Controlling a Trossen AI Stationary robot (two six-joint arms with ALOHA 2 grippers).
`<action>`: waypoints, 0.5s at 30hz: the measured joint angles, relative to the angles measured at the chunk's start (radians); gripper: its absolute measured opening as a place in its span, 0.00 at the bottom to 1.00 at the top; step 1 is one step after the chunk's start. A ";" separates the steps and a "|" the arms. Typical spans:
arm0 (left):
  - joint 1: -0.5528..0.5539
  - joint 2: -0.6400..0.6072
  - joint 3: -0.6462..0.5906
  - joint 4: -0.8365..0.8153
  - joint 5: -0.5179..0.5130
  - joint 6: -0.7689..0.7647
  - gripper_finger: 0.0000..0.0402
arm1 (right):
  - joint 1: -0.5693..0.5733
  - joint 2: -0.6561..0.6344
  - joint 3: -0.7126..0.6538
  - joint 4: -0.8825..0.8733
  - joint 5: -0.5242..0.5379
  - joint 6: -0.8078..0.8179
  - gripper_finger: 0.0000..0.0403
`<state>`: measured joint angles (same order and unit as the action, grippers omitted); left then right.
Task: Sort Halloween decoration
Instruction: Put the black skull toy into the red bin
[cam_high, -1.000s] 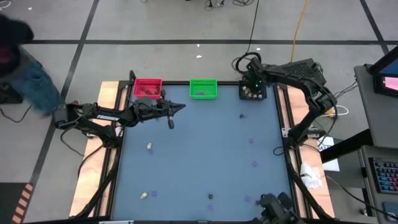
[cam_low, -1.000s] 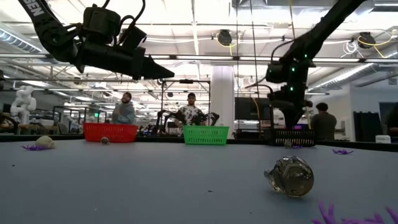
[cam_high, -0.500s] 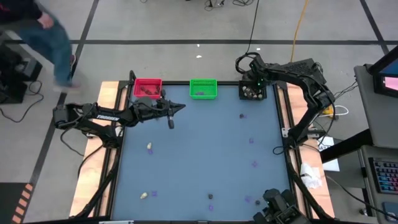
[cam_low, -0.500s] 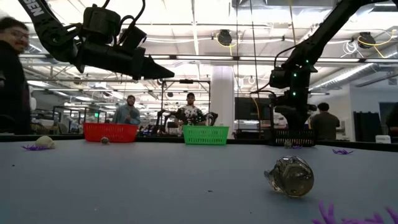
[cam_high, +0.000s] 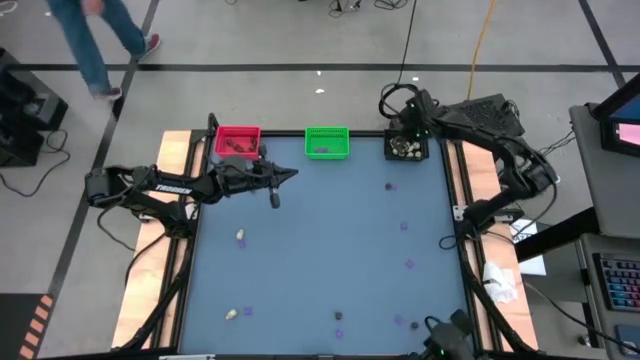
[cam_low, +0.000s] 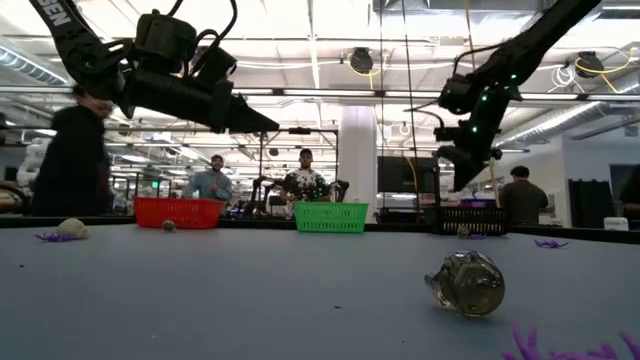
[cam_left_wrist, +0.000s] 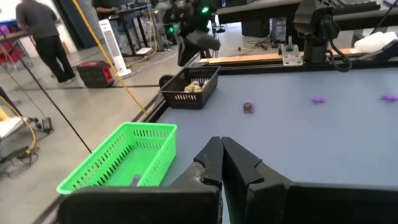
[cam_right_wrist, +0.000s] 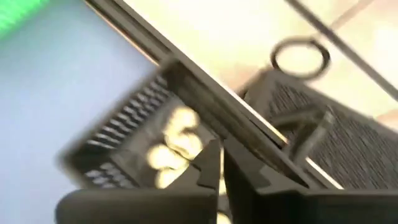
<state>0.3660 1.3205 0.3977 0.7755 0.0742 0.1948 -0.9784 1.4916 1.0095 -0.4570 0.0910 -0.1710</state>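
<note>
My left gripper (cam_high: 292, 173) is shut and empty, level in the air between the red bin (cam_high: 238, 141) and the green bin (cam_high: 327, 142); it also shows in the low view (cam_low: 272, 124). My right gripper (cam_high: 408, 126) is shut and empty, hanging tilted above the far side of the black bin (cam_high: 407, 150), which holds cream lumps (cam_right_wrist: 174, 144). Cream lumps (cam_high: 241, 236) (cam_high: 232, 313), dark lumps (cam_high: 390, 185) (cam_high: 339, 316) and purple bits (cam_high: 409, 264) (cam_high: 404, 226) lie scattered on the blue table.
A dark lump (cam_low: 467, 283) lies near the table's near edge, with purple bits (cam_low: 530, 345) beside it. The red bin and the green bin each hold a few small pieces. People stand and walk in the room beyond the table's far edge.
My right gripper has risen from just over the black bin, gone a little toward the table's far edge and tipped. A person has walked past the table's far left corner.
</note>
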 joint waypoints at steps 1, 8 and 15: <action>0.000 0.000 0.000 -0.001 0.000 -0.013 0.01 | 0.011 -0.023 -0.027 0.039 -0.017 0.001 0.01; -0.006 0.000 0.000 -0.034 0.000 -0.031 0.01 | 0.131 -0.178 -0.204 0.285 -0.069 0.069 0.01; -0.071 0.000 0.000 -0.090 -0.003 -0.033 0.01 | 0.241 -0.324 -0.312 0.323 -0.068 0.098 0.00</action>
<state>0.2951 1.3205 0.3977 0.6855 0.0707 0.1619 -0.7370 1.1679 0.6972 -0.1337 0.0234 -0.0729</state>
